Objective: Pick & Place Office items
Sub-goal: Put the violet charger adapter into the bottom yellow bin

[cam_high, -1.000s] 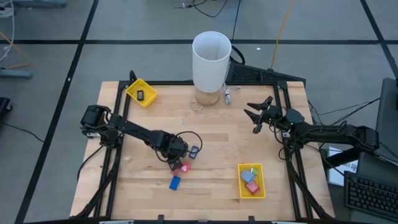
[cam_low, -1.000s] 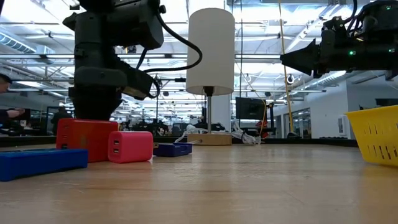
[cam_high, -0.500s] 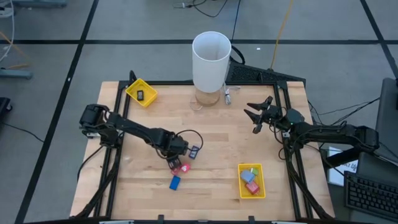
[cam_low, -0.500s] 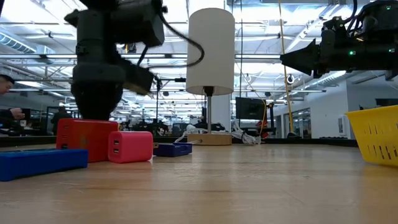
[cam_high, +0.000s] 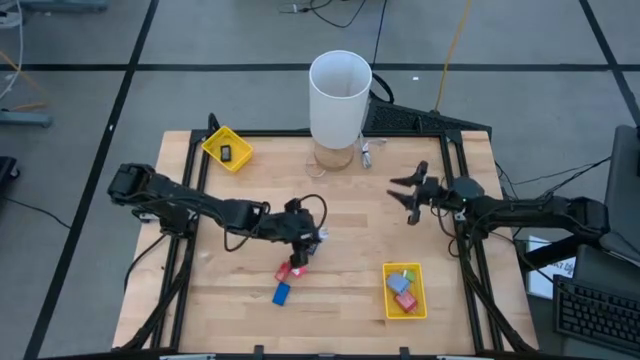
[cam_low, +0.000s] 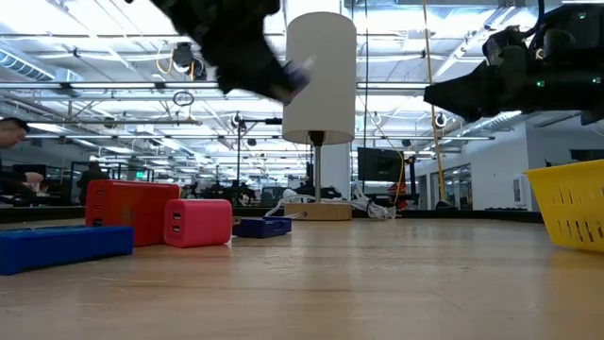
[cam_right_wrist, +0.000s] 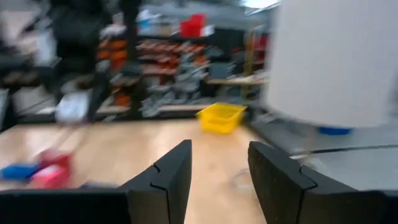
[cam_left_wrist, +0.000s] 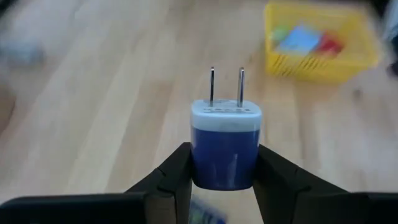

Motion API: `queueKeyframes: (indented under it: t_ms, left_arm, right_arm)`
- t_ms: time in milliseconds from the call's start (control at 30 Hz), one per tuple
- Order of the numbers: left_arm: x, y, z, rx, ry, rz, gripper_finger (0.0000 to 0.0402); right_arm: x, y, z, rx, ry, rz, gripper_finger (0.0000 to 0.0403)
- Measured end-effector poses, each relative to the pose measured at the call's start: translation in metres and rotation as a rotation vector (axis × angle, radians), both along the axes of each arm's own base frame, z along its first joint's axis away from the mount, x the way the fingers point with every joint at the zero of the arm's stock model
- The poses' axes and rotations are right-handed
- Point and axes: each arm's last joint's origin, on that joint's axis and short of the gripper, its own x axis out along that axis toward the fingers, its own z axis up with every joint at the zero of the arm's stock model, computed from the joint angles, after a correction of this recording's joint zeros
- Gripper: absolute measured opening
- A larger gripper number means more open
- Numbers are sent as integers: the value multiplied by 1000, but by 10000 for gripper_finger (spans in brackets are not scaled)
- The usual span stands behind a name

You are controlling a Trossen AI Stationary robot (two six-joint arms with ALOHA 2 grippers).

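**Layout of the table**

A plug adapter (cam_left_wrist: 224,146) is held between the left gripper's (cam_high: 312,237) fingers above the table's (cam_high: 350,215) middle; two small blocks (cam_high: 292,270) lie just in front of it, a third (cam_high: 281,293) nearer the front edge; one tray (cam_high: 404,290) sits front right, another (cam_high: 228,149) back left; a cylinder (cam_high: 339,98) stands at the back centre; the right gripper (cam_high: 410,193) is raised over the right side.

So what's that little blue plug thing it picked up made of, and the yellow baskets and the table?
The blue plug, pinched in the left hand, looks like smooth moulded plastic with a paler cap and two shiny prongs, probably metal. The yellow basket seems to be plastic too, judging by its bright colour and slotted walls. The table looks like pale wood, with visible grain.
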Motion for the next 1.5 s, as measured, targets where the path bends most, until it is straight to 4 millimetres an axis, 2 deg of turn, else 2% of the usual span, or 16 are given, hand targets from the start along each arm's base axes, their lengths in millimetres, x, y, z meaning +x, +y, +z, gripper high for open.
queueKeyframes:
  t_ms: [133, 267, 333, 467, 633, 833, 967, 1167, 1267, 1500]
  left_arm:
    - [9, 4, 2, -40, -70, -58, 130]
    - [13, 10, 3, -148, -97, -61, 130]
    - [14, 14, 4, -205, -95, -63, 130]
    - [15, 23, 4, -307, -80, -80, 130]
    - [13, 32, 1, -353, -37, -115, 130]
    - [13, 35, 1, -412, -15, -159, 130]
    - [12, 35, 1, -419, -13, -159, 130]
    - [12, 35, 0, -419, -1, -157, 130]
    - [12, 36, 0, -419, 1, -154, 130]
    - [12, 38, 0, -421, -4, -148, 130]
  right_arm:
    - [10, 11, -9, -42, 102, 119, 146]
    - [26, 23, -10, -180, 175, 196, 146]
    - [35, 27, -12, -229, 225, 200, 146]
    - [60, 34, 1, -260, 241, 136, 151]
    - [94, 51, 13, -274, 240, 202, 191]
    - [124, 74, 11, -506, 239, 241, 254]
    - [139, 80, 5, -638, 190, 221, 275]
    - [161, 83, 6, -667, 157, 216, 274]
    - [168, 87, 6, -671, 136, 272, 267]
    - [177, 89, 3, -684, 133, 312, 251]
